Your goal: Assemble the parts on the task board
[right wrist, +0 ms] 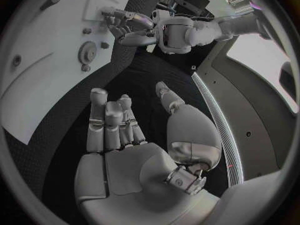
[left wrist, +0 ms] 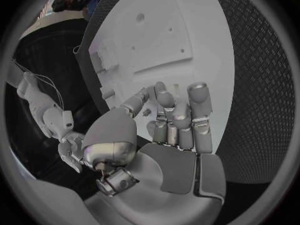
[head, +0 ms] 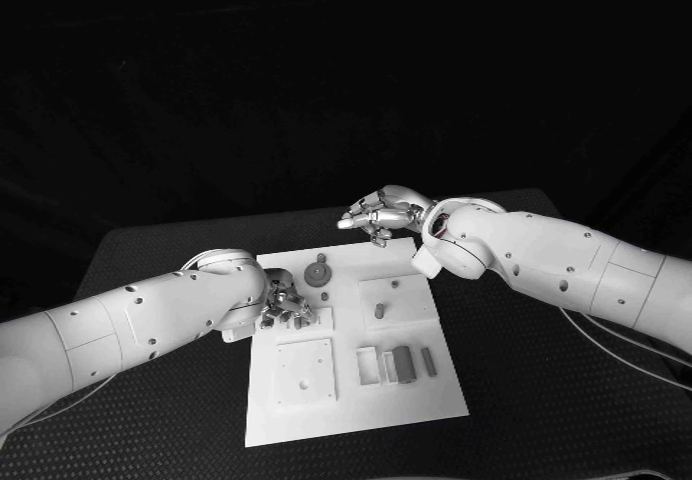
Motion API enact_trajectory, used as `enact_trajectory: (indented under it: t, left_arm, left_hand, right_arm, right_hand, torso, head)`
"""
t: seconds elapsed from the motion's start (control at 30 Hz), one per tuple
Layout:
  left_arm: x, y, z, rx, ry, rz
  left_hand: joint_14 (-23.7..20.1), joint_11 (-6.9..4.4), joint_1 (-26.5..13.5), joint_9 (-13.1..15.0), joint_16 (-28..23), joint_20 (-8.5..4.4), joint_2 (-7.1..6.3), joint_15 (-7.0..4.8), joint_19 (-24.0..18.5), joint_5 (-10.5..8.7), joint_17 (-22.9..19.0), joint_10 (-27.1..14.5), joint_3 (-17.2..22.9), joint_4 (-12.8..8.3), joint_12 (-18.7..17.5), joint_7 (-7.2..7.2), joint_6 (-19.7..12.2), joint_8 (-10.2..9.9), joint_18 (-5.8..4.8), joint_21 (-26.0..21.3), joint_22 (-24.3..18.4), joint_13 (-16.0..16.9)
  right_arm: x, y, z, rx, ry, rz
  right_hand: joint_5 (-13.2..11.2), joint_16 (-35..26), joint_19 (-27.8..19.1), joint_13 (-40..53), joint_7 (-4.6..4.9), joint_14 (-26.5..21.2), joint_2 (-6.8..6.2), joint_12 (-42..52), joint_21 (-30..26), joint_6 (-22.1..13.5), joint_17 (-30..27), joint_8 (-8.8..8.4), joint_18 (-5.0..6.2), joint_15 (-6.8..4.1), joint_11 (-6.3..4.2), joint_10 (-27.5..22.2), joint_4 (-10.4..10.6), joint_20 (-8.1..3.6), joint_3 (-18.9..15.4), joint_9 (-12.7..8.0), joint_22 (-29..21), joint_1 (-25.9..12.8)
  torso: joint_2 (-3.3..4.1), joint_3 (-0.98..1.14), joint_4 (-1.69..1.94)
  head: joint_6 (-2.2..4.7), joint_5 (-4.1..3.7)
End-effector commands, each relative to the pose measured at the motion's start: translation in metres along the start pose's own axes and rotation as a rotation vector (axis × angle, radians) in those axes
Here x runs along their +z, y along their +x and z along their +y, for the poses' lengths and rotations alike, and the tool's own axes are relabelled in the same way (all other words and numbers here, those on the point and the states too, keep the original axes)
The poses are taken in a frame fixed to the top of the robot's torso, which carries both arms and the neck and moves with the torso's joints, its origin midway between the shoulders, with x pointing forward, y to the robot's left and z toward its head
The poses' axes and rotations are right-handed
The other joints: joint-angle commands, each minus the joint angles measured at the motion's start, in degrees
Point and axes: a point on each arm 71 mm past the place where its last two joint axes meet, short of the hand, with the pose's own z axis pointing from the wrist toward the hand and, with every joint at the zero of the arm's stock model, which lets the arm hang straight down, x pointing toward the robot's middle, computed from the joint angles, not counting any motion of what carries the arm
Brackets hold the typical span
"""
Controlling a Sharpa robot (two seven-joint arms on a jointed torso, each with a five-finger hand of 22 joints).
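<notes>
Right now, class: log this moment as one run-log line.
left hand: over task board, empty | right hand: off board's far edge, empty | gear: on board

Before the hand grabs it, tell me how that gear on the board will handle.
The gear lies flat on the task board, so it probably won't roll or tip if nudged. It looks thin and low, likely hard to pinch from above. It seems small and rigid, probably light, and may slide on the smooth plate.

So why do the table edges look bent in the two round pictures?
Both wrist views use a fisheye lens: the task board and table edges curve there. In the head view the board's edges run straight, with the surroundings dark beyond the table.
</notes>
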Motion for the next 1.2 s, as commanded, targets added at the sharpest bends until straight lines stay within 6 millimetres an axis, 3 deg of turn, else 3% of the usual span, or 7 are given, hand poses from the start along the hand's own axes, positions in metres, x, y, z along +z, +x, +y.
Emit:
enact_trajectory:
  t: [0.03, 0.13, 0.47, 0.87, 1.0, 1.13, 1.2]
  left_arm:
    - [0.001, 0.004, 0.004, -0.001, -0.012, 0.007]
    - [0.001, 0.004, 0.006, -0.006, -0.013, 0.001]
    - [0.000, 0.002, 0.007, -0.020, -0.007, -0.016]
    - [-0.010, -0.011, 0.014, -0.152, 0.033, -0.067]
    - [-0.018, -0.021, 0.018, -0.240, 0.068, -0.103]
    - [-0.028, -0.032, 0.022, -0.305, 0.104, -0.147]
    - [-0.032, -0.035, 0.024, -0.324, 0.116, -0.159]
  left_hand:
    - [-0.41, 0.18, -1.72, 0.06, -0.31, -0.11, -1.37, -0.16, -0.39, -1.09, 0.07, -0.19, -1.03, 0.82, -0.23, -0.04, -0.45, -0.36, 1.46, -0.50, 0.84, 0.11]
    - [-0.53, 0.16, -3.16, 0.13, -0.38, -0.18, -2.88, -0.18, -0.46, -1.95, 0.10, -0.31, -1.87, 1.83, -0.25, -0.03, -0.51, -0.43, 1.55, -0.67, 0.82, 0.16]
    - [-0.74, 0.12, -4.86, 0.46, -0.39, -0.33, -4.88, -0.23, -0.49, -2.05, 0.22, -0.49, -2.24, 3.61, -0.26, -0.07, -0.62, -0.39, 1.76, -0.92, 0.81, 0.30]
    - [-1.14, 0.03, -8.20, 1.05, -0.48, -0.54, -3.86, -0.35, -1.06, -2.03, 0.42, -0.85, -6.72, 2.68, -0.39, -0.15, -1.13, -0.52, 2.12, -1.40, 0.86, 0.50]
    - [-2.09, 0.74, -7.85, 0.76, -1.17, -0.55, -3.24, 0.25, -2.09, -2.03, 0.25, -2.03, -7.42, 1.27, -0.84, 0.62, -3.56, -1.82, 2.51, -2.23, 0.68, 0.47]
    - [-3.99, 1.86, -5.55, 0.64, -3.59, 0.52, -0.65, 1.28, -4.44, -1.91, -0.99, -4.50, -7.00, -1.13, -2.43, 1.63, -5.62, -2.79, 2.59, -4.26, 0.00, -0.23]
    - [-4.95, 2.28, -4.46, 0.57, -4.86, 1.07, -0.18, 1.82, -5.56, -1.90, -1.64, -5.62, -6.26, -1.69, -3.41, 2.14, -6.30, -3.11, 2.37, -5.34, -0.48, -0.79]
  right_arm:
    - [0.000, 0.001, 0.000, -0.002, -0.005, 0.013]
    - [0.000, 0.001, 0.000, -0.002, -0.005, 0.013]
    - [0.000, 0.001, -0.001, -0.001, -0.004, 0.012]
    - [-0.001, -0.001, -0.002, -0.002, 0.000, 0.006]
    - [-0.002, -0.002, -0.004, -0.002, 0.003, 0.002]
    - [-0.002, -0.004, -0.005, -0.003, 0.005, -0.003]
    - [-0.003, -0.004, -0.005, -0.003, 0.006, -0.005]
  right_hand:
    - [0.11, 0.25, 0.10, -0.09, 0.48, -0.56, -0.13, 0.23, -0.38, -0.13, -0.10, -0.23, 1.79, -0.01, -0.19, -0.34, 0.31, -0.26, -0.01, 0.05, 0.88, -0.58]
    - [0.11, 0.25, 0.10, -0.10, 0.48, -0.56, -0.14, 0.24, -0.38, -0.14, -0.10, -0.24, 1.79, -0.01, -0.19, -0.34, 0.31, -0.26, -0.01, 0.05, 0.88, -0.59]
    - [0.11, 0.25, 0.09, -0.11, 0.49, -0.57, -0.15, 0.24, -0.38, -0.16, -0.11, -0.25, 1.79, 0.00, -0.19, -0.35, 0.33, -0.26, -0.01, 0.05, 0.88, -0.60]
    - [0.11, 0.25, 0.09, -0.13, 0.50, -0.57, -0.16, 0.25, -0.39, -0.18, -0.12, -0.27, 1.79, 0.00, -0.18, -0.35, 0.35, -0.26, 0.00, 0.05, 0.88, -0.62]
    - [0.11, 0.25, 0.09, -0.14, 0.50, -0.57, -0.16, 0.25, -0.39, -0.18, -0.12, -0.27, 1.79, 0.01, -0.18, -0.35, 0.36, -0.26, 0.00, 0.05, 0.88, -0.62]
    - [0.11, 0.25, 0.09, -0.14, 0.50, -0.58, -0.16, 0.26, -0.39, -0.18, -0.12, -0.27, 1.79, 0.01, -0.18, -0.36, 0.35, -0.27, 0.00, 0.05, 0.88, -0.61]
    - [0.11, 0.25, 0.09, -0.14, 0.50, -0.58, -0.16, 0.26, -0.39, -0.18, -0.12, -0.27, 1.79, 0.01, -0.18, -0.36, 0.35, -0.27, 0.01, 0.05, 0.88, -0.61]
  torso:
    - [0.01, -0.02, -0.01]
    - [0.01, -0.03, 0.00]
    - [0.00, -0.07, 0.04]
    - [-0.06, -0.04, 0.12]
    - [-0.05, -0.03, 0.11]
    - [-0.08, -0.03, 0.14]
    - [-0.08, -0.04, 0.14]
  head:
    - [0.01, -0.09]
    - [0.00, -0.14]
    - [0.06, -0.23]
    - [0.32, -0.11]
    - [0.55, -0.02]
    - [0.75, 0.05]
    - [0.86, 0.14]
